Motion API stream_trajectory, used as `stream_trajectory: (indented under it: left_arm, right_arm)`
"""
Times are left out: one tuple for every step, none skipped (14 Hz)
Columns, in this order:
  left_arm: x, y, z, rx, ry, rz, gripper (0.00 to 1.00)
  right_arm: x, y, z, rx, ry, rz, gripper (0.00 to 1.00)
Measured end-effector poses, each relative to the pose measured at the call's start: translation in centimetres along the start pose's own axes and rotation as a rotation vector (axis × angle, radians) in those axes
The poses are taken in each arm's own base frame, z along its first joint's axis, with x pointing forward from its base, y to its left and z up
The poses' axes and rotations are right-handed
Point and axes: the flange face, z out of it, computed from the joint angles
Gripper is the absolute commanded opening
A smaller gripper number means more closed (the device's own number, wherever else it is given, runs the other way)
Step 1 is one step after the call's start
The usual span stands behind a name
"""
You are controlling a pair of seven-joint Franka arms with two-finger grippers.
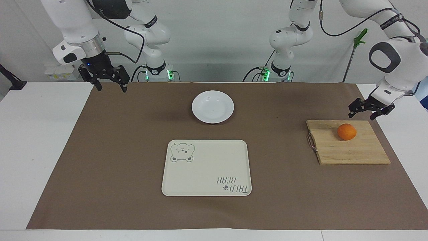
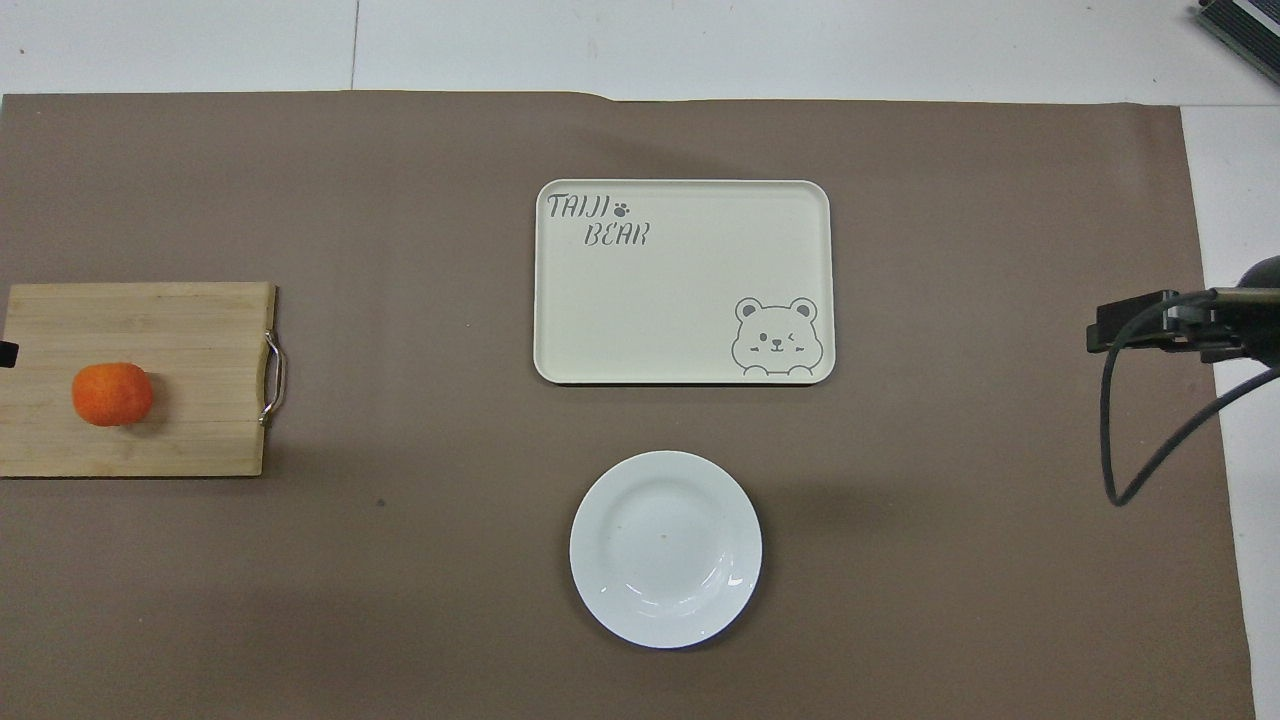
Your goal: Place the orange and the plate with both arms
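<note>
The left gripper (image 1: pixel 361 113) hangs at the right of the facing frame, jaws spread and empty, over the edge of the one wooden board (image 1: pixel 347 147) that lies closest to the robots. The right gripper (image 1: pixel 109 84), jaws also apart and empty, waits at the upper left over the mat's (image 1: pixel 117 160) corner. One orange (image 1: pixel 346 131) rests on the board. One white plate (image 1: pixel 212 106) sits mid-surface, above the single cream tray (image 1: pixel 206 168).
</note>
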Motion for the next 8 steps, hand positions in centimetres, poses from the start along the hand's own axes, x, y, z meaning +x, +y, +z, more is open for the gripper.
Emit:
stream_trajectory:
  left_arm:
    - [0.0, -0.3, 1.1, -0.004, -0.009, -0.004, 1.00]
    - [0.1, -0.6, 2.1, -0.004, -0.011, -0.007, 1.00]
    - [0.3, -0.9, 3.2, -0.001, -0.008, -0.009, 1.00]
    - [0.4, -1.1, 4.3, 0.001, -0.006, -0.011, 1.00]
    - [0.6, -1.2, 5.3, 0.002, -0.005, -0.011, 1.00]
    - [0.9, -1.4, 6.2, 0.006, 0.000, -0.012, 1.00]
    - [1.1, -1.5, 7.1, 0.009, 0.004, -0.012, 1.00]
    - [1.2, -1.6, 7.9, 0.008, 0.004, -0.013, 1.00]
  right_arm:
    - [0.0, 0.0, 0.0, 0.000, 0.000, 0.000, 1.00]
    - [0.0, 0.0, 0.0, 0.000, 0.000, 0.000, 1.00]
    - [0.0, 0.0, 0.0, 0.000, 0.000, 0.000, 1.00]
    - [0.0, 0.0, 0.0, 0.000, 0.000, 0.000, 1.00]
    - [0.0, 0.0, 0.0, 0.000, 0.000, 0.000, 1.00]
    - [0.0, 0.0, 0.0, 0.000, 0.000, 0.000, 1.00]
    - [0.0, 0.0, 0.0, 0.000, 0.000, 0.000, 1.00]
    - [0.0, 0.0, 0.0, 0.000, 0.000, 0.000, 1.00]
